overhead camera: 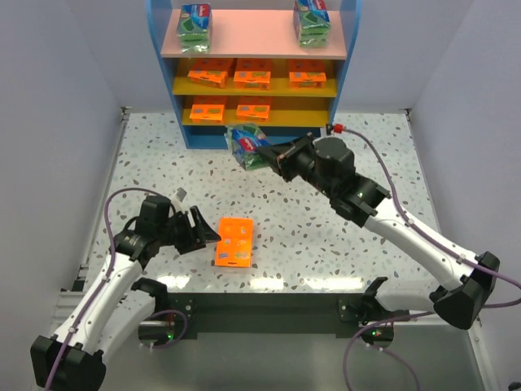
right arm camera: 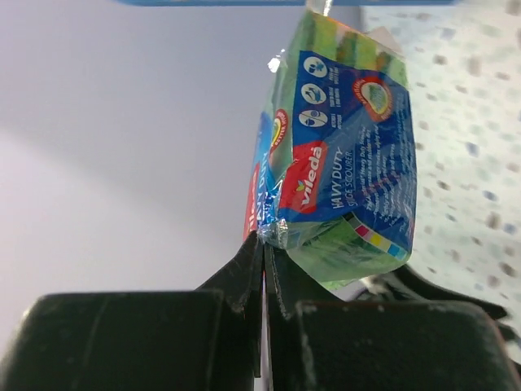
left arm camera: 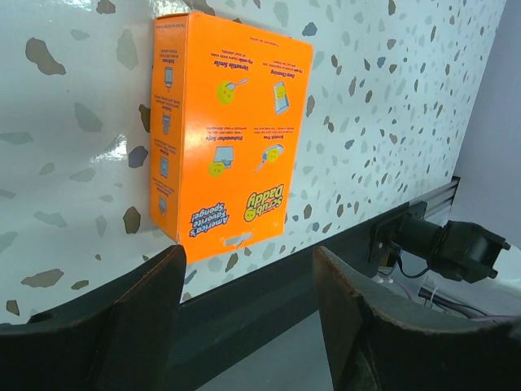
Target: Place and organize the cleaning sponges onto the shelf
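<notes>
Pinching a green sponge pack (overhead camera: 244, 147) by its wrapper in my right gripper (overhead camera: 267, 151), I must next lift it onto the shelf (overhead camera: 244, 37).

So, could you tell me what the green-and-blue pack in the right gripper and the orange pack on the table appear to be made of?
The green-and-blue pack: thin glossy plastic film, probably; it crinkles and glints at the pinched seam. The orange pack: looks like printed cardboard with a smooth, slightly shiny face; flat sides, crisp folded edges.
</notes>
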`<state>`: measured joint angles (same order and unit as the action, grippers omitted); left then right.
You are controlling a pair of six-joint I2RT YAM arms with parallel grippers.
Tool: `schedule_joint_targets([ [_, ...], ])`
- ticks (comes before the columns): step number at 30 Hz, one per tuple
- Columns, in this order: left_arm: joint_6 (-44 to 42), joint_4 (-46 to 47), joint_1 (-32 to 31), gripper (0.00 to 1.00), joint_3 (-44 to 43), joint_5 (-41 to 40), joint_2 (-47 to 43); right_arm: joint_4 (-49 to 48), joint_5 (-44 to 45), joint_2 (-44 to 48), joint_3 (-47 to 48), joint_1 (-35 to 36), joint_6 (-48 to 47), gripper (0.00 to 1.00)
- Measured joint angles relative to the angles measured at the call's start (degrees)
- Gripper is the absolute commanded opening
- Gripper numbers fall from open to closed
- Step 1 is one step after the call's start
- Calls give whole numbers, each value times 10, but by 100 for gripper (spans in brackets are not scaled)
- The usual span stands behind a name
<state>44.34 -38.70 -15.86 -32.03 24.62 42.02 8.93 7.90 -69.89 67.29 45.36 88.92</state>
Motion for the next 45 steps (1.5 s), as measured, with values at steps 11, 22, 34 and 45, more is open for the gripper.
schedule_joint_targets([
  [11,0,-7,0,68,0,-4,-36,-2,-12,-144,353,-73,-114,0],
  [22,7,-44,0,68,-5,-7,-78,-23,8,-385,630,-95,-180,0],
  [34,26,-96,0,68,-11,-11,-144,13,64,-532,758,-123,-210,0],
  [45,32,-135,0,68,-26,-20,-165,5,81,-573,789,-144,-210,0],
])
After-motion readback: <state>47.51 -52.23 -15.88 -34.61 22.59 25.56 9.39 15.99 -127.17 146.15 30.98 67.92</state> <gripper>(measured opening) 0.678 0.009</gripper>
